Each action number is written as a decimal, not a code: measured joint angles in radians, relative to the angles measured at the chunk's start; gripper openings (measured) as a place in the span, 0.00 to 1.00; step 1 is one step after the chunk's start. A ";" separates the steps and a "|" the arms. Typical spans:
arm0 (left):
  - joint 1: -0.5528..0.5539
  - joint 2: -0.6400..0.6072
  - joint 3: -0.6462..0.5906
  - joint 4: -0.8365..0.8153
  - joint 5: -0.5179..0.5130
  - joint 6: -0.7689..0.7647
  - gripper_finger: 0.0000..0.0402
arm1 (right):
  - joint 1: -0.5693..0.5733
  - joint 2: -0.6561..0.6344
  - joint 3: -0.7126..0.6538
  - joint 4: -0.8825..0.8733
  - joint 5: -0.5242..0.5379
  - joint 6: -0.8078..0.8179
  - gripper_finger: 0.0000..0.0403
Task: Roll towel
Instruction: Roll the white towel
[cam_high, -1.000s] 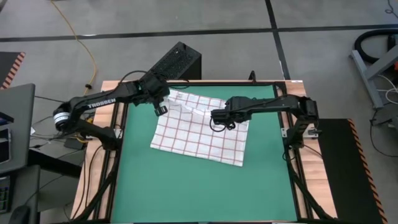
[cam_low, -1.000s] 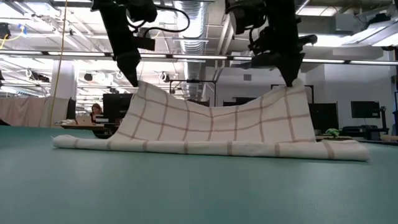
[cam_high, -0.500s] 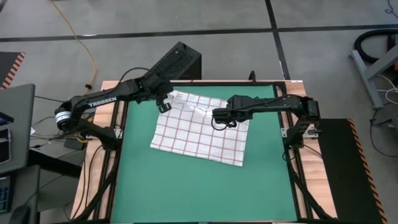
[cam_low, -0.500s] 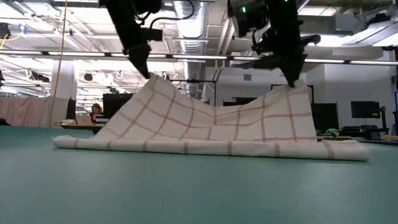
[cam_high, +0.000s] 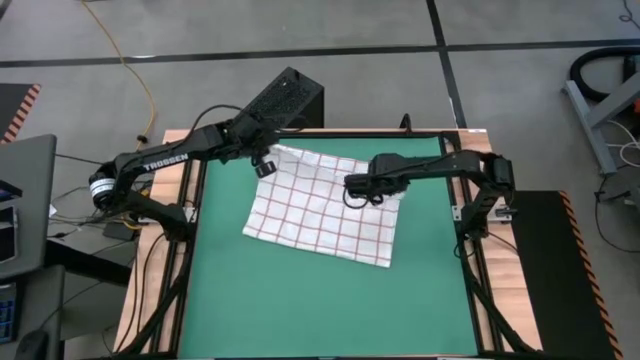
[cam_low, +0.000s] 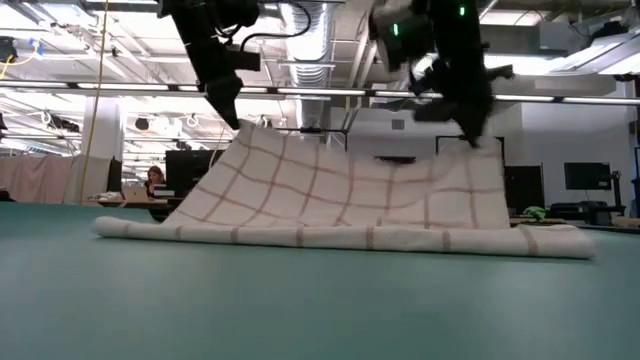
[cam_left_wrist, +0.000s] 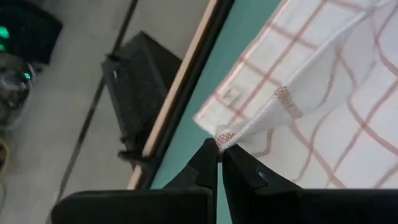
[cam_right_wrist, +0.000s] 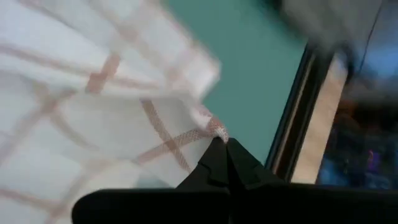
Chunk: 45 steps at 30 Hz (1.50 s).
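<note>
Towel (cam_high: 325, 205), soft, light and limp, lying near the mat's (cam_high: 300, 310) far edge, is held up by its two far corners, pinched by left gripper (cam_high: 263, 166) and right gripper (cam_high: 372, 194).

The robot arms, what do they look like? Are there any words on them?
Both arms are black and thin, built from jointed tube pieces with black cables looping beside them. The left arm has white letters reading TROSSEN and a silver ring near its base. The right arm shows no readable words. The left hand and the right hand each end in two dark pointed fingers.
</note>
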 joint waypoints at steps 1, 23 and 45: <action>0.005 0.000 0.000 -0.015 0.012 -0.007 0.00 | 0.009 -0.001 0.021 0.003 0.029 -0.014 0.00; 0.097 0.000 -0.163 0.216 0.140 0.021 0.00 | -0.122 0.026 -0.116 0.110 -0.098 -0.107 0.00; 0.170 0.212 -0.163 0.336 0.141 0.010 0.00 | -0.269 0.025 -0.176 0.298 -0.087 -0.314 0.00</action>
